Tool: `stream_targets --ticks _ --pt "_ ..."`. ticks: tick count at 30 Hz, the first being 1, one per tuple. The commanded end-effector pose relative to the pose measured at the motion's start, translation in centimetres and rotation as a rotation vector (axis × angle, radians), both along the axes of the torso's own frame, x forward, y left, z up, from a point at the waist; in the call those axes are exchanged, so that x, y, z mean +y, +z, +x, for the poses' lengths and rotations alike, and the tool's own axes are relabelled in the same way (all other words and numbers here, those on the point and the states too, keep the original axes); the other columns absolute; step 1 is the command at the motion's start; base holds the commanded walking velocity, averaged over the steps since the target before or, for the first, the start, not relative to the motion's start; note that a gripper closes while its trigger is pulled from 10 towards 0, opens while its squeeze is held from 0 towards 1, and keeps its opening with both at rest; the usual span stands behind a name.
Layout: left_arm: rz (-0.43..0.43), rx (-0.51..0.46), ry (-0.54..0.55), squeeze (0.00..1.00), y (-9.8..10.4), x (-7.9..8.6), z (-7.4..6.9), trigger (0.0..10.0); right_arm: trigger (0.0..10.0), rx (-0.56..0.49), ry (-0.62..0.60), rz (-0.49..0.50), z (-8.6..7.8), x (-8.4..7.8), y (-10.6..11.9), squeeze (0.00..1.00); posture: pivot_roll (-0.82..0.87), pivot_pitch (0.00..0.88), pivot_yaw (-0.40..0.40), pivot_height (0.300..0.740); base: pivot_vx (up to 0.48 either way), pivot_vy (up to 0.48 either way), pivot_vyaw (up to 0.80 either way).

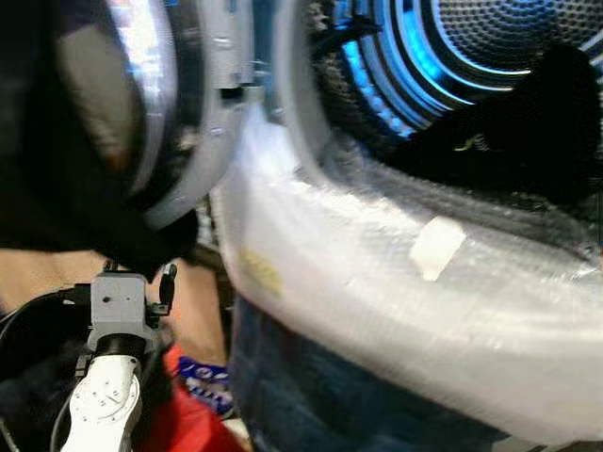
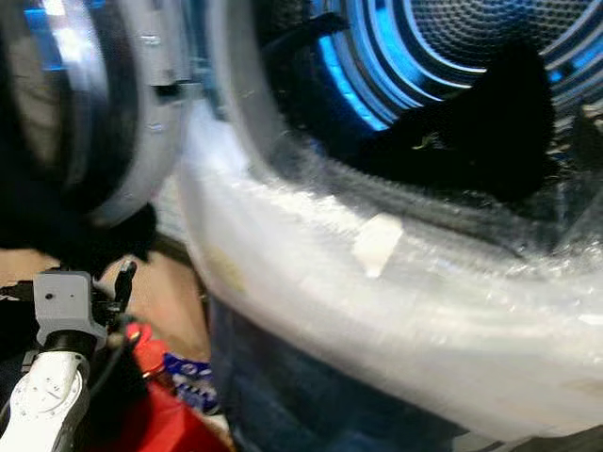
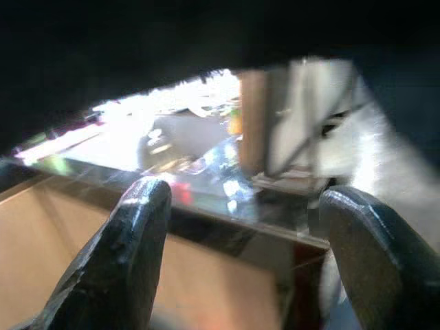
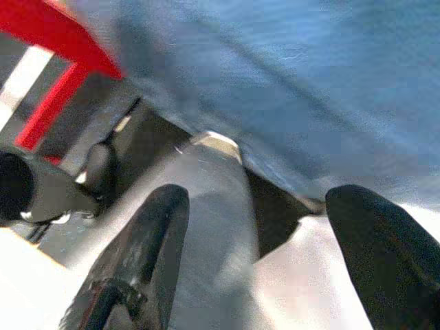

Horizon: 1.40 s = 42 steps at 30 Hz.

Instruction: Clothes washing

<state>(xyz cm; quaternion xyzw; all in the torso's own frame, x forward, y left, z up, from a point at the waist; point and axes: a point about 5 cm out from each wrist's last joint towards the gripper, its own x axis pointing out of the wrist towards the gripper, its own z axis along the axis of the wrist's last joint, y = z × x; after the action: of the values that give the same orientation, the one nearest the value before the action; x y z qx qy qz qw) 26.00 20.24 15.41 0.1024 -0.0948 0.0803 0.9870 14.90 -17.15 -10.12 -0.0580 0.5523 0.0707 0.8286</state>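
Left hand [image 3: 240,261] is spread wide and holds nothing, low beside the open washer door [image 1: 179,122]. Right hand [image 4: 254,261] is spread too, empty, against blue cloth [image 4: 289,82]. Dark clothes [image 2: 471,122] already lie up ahead in the drum [image 1: 471,38], but a dark garment still hangs outside by the door; dealing with that probably comes next.

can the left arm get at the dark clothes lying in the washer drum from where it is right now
Probably not directly. The left gripper sits low beside the open door, with the washer's white front rim between it and the dark clothes.
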Motion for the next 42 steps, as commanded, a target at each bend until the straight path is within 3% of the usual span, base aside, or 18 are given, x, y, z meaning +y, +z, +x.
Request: stream_targets --ticks 1,19,29,35,42 --pt "0.031 -0.003 -0.003 0.0 0.1 0.1 -0.2 10.0 10.0 0.058 -0.001 -0.006 -1.4 -0.1 -0.5 0.0 0.12 0.119 -0.012 0.74 0.0 0.0 0.0" --pt "0.033 0.01 -0.04 0.0 0.0 -0.6 -0.1 10.0 10.0 0.061 -0.014 0.0 -1.5 -0.1 -0.5 0.0 0.12 0.135 -0.008 0.74 0.0 0.0 0.0" --pt "0.032 0.085 -0.104 0.0 -1.2 -0.9 -0.6 10.0 10.0 0.065 -0.023 -0.01 -1.5 -0.4 -0.5 0.0 0.12 0.142 -0.007 0.74 0.0 0.0 0.0" --pt "0.034 0.118 -0.17 0.0 -1.9 -1.9 -0.6 10.0 10.0 0.053 -0.043 -0.009 -1.4 -0.5 -0.5 0.0 0.12 0.147 -0.005 0.74 0.0 0.0 0.0" --pt "0.032 0.139 -0.175 0.0 -2.2 -1.9 -0.6 10.0 10.0 0.054 -0.047 -0.008 -1.4 -0.6 -0.5 0.0 0.12 0.156 -0.008 0.74 0.0 0.0 0.0"
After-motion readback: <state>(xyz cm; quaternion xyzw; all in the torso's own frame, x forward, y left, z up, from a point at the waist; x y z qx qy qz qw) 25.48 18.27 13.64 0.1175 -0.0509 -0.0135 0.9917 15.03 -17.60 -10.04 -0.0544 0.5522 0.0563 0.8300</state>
